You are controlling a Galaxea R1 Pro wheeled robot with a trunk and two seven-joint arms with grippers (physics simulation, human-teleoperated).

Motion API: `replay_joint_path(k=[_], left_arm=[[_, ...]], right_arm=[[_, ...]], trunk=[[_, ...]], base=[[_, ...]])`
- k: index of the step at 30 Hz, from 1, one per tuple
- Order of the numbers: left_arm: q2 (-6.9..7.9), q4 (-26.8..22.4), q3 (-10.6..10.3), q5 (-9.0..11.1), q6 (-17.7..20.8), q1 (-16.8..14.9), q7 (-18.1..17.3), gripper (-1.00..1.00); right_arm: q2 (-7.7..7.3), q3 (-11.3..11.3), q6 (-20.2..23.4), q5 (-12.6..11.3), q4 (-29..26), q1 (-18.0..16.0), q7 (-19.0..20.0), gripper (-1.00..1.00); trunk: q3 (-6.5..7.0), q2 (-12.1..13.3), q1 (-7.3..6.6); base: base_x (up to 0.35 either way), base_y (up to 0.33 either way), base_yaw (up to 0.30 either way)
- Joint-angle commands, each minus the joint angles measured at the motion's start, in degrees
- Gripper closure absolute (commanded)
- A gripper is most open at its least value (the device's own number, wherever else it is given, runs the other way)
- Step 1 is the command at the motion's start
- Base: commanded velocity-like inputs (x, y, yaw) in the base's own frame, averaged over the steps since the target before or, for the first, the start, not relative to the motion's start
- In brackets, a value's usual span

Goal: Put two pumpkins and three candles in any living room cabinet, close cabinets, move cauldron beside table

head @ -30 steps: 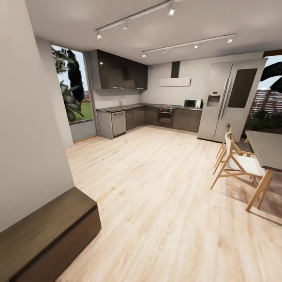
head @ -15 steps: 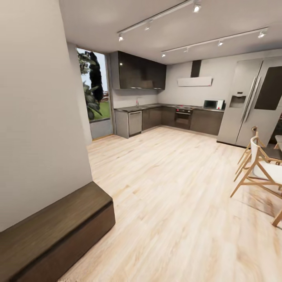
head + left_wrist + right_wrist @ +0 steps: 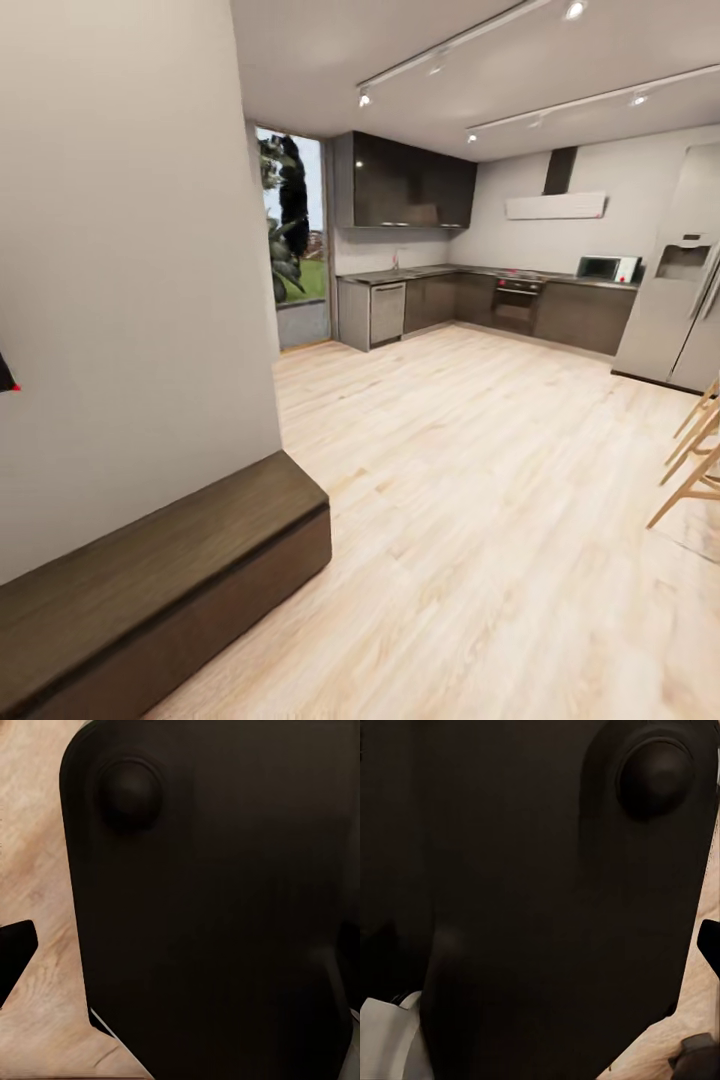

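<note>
The low dark-brown wooden cabinet [image 3: 150, 570] lies along the pale wall at the lower left of the head view, its flat top bare and no door standing open on the faces I see. The pumpkins, candles, cauldron and table are out of view. In the left wrist view a large black rounded part of the robot [image 3: 217, 907] is close in front, with light wood floor [image 3: 37, 832] beside it. The right wrist view has a similar black part [image 3: 547, 900]. A black tip sits at the edge of each wrist view; the gripper states cannot be read.
Light wood floor [image 3: 480, 480] stretches toward the dark grey kitchen units [image 3: 480, 300] and the steel fridge [image 3: 680, 310] at the back. Wooden chair legs [image 3: 690, 470] poke in at the right edge. The pale wall [image 3: 130, 300] stands close on the left, with a tall window [image 3: 295, 240] beyond.
The whole head view has swung to the left: the camera turned. The dining table and most of the chairs have slid out at the right, and the wall takes more of the left side.
</note>
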Motion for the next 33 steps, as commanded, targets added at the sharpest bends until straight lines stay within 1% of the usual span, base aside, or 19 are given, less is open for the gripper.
replay_joint_path(k=[1, 10, 16, 23, 33], left_arm=[[0.0, 0.0, 0.0, 0.0, 0.0, 0.0, 0.0, -1.0], [0.0, 0.0, 0.0, 0.0, 0.0, 0.0, 0.0, -1.0], [0.0, 0.0, 0.0, -0.07, -0.05, 0.0, 0.0, -1.0], [0.0, 0.0, 0.0, -0.09, -0.87, 0.0, 0.0, -1.0], [0.0, 0.0, 0.0, -0.09, -1.0, 0.0, 0.0, -1.0]], right_arm=[[0.0, 0.05, 0.0, 0.03, 0.0, 0.0, 0.0, -1.0], [0.09, 0.18, 0.16, 0.25, 0.0, 0.0, 0.0, -1.0], [0.09, 0.19, 0.12, 0.26, 0.0, 0.0, 0.0, -1.0], [0.17, 0.21, 0.02, 0.35, 0.0, 0.0, 0.0, -1.0], [0.18, 0.21, 0.0, 0.44, 0.0, 0.0, -0.04, -1.0]], trunk=[[-0.02, 0.0, 0.0], [-0.21, 0.0, 0.0], [-0.34, 0.0, 0.0], [-0.5, 0.0, 0.0], [-0.79, 0.0, 0.0]], base=[[-0.088, 0.146, 0.283], [-0.086, 0.215, 0.283], [0.038, 0.232, 0.283], [0.023, 0.036, 0.283], [0.001, 0.001, 0.283]])
